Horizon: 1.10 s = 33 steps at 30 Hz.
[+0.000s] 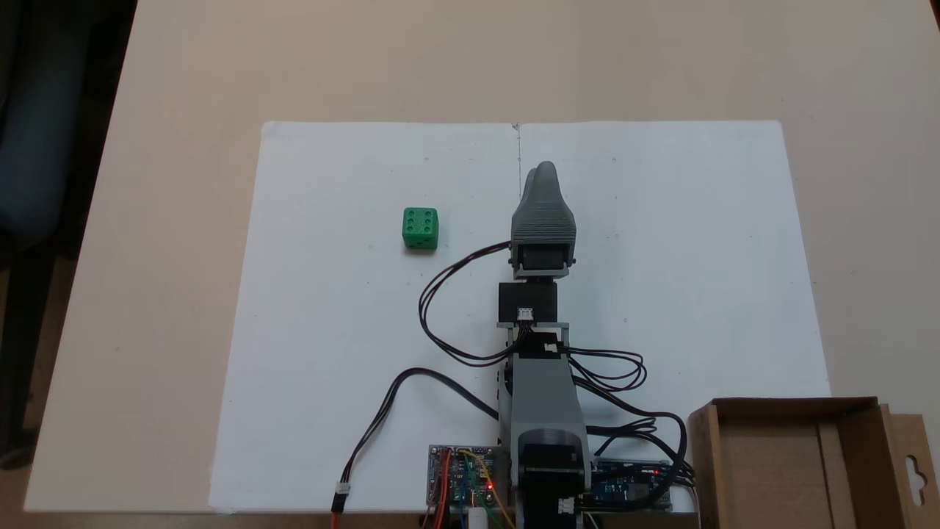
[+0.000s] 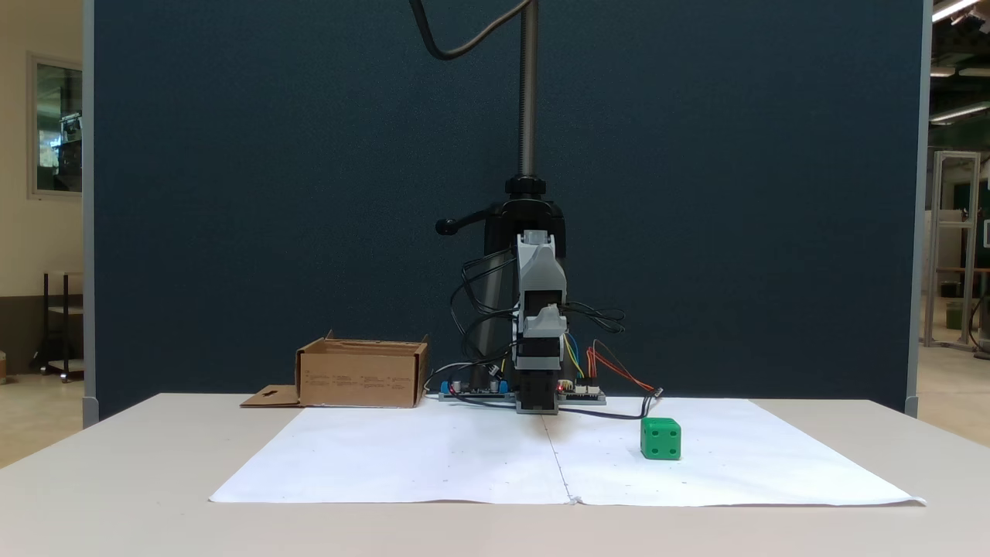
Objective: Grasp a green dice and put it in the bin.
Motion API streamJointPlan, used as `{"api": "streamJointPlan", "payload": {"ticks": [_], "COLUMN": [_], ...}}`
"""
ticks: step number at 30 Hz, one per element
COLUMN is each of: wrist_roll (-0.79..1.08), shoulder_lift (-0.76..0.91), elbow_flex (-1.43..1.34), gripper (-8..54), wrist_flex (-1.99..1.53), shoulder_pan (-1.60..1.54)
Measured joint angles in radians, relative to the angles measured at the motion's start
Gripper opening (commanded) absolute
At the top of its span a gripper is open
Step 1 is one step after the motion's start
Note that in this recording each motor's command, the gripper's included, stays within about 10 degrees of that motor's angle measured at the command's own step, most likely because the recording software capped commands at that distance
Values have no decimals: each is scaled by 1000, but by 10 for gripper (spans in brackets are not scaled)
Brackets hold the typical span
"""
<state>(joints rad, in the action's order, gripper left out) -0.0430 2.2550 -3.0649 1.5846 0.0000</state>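
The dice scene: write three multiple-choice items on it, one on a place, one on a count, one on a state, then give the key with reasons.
1. In the fixed view from above, where does the dice lie relative to the gripper?
A. to its left
B. to its right
C. between its fingers

2. How many pips show on the top face of the dice in that view?
A. two
B. four
C. six

3. What is the state of the bin?
A. it holds the dice
B. nothing shows inside it
C. it lies upside down

Key:
1 A: the dice sits on the white paper well left of the gripper, apart from it.
2 C: two rows of three pips show on top.
3 B: the bin stands open side up, with bare cardboard floor and the dice out on the paper.
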Motion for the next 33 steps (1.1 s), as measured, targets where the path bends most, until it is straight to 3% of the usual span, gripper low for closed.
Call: {"api": "streamJointPlan", "payload": {"ticks": [6,33], "wrist_roll": [97,100], "shoulder_lift": [3,3], "elbow_flex": [0,0], "gripper": [442,431], "wrist_flex": [-321,-302], "shoulder_pan": [66,69]}}
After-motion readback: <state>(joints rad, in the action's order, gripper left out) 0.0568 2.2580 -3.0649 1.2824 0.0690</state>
